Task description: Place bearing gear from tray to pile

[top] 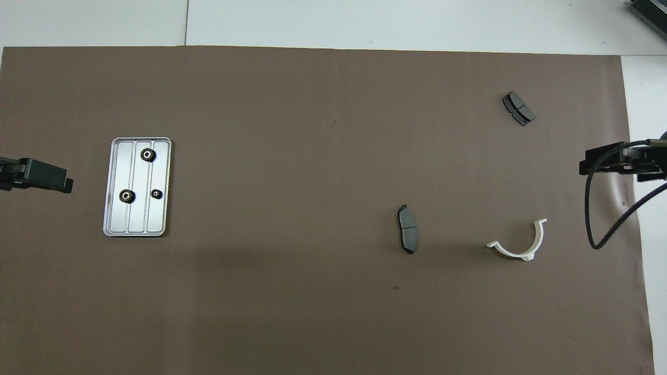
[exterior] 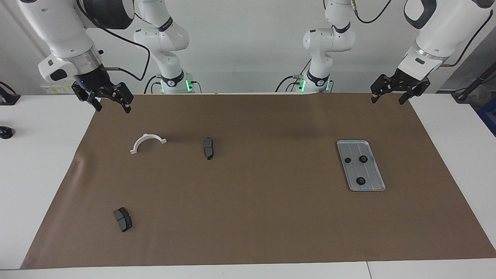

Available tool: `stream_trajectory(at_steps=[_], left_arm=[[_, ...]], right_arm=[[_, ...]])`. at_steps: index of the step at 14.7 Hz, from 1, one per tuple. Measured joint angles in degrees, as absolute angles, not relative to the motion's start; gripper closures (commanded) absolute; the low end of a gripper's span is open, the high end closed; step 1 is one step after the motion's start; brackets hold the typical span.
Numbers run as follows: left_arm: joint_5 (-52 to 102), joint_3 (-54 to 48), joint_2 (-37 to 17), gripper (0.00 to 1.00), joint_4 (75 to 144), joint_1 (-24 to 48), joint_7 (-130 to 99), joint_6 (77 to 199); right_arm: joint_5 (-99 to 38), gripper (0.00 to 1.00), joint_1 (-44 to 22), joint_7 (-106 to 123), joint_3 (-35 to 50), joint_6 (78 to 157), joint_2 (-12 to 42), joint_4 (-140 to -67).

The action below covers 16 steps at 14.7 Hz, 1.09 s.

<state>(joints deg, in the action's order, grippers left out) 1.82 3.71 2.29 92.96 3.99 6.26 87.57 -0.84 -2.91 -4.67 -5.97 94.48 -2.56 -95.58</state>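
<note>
Tray (exterior: pixel 360 166) near the left arm's end of the desk, holding three gears (exterior: pixel 363 159). Pile: bracket (exterior: pixel 147 143) and two pads (exterior: pixel 208 148) toward the right arm's end. Left gripper (exterior: pixel 390 95) and right gripper (exterior: pixel 112 104), jaws apart and empty, wait raised over the middle of the desk's left and right ends.

My silver ridged tray (exterior: pixel 372 185) lies flat at right of centre in the facing view, holding three black gears (exterior: pixel 363 159). My pile, a white bracket (exterior: pixel 147 142) and two dark pads (exterior: pixel 208 148), sits scattered at left.
</note>
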Motion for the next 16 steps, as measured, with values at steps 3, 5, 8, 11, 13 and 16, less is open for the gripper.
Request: stream_trajectory(at_steps=[3, 5, 8, 11, 13, 16], left_arm=[[1.8, 3.4, 2.3, 0.00, 93.0, 4.1, 6.3, 87.6], [1.8, 3.0, 2.3, 0.00, 93.0, 4.1, 6.3, 87.5], [1.8, 2.9, 2.3, 0.00, 93.5, 4.1, 6.3, 88.3], [1.8, 2.9, 3.3, 0.00, 98.2, 4.1, 6.3, 93.4], [1.8, 2.9, 4.1, 0.00, 102.5, 4.1, 6.3, 97.8], [1.8, 2.8, 4.5, 0.00, 108.6, 4.1, 6.3, 105.4]], right_arm=[[-0.8, 0.00, -2.9, -4.7, -6.0, 94.5, -2.6, -95.6], [-0.8, 0.00, -2.9, -4.7, -6.0, 94.5, -2.6, -95.6], [-0.8, 0.00, -2.9, -4.7, -6.0, 94.5, -2.6, -95.6], [-0.8, 0.00, -2.9, -4.7, -6.0, 94.5, -2.6, -95.6], [-0.8, 0.00, -2.9, -4.7, -6.0, 94.5, -2.6, -95.6], [-0.8, 0.00, -2.9, -4.7, -6.0, 94.5, -2.6, -95.6]])
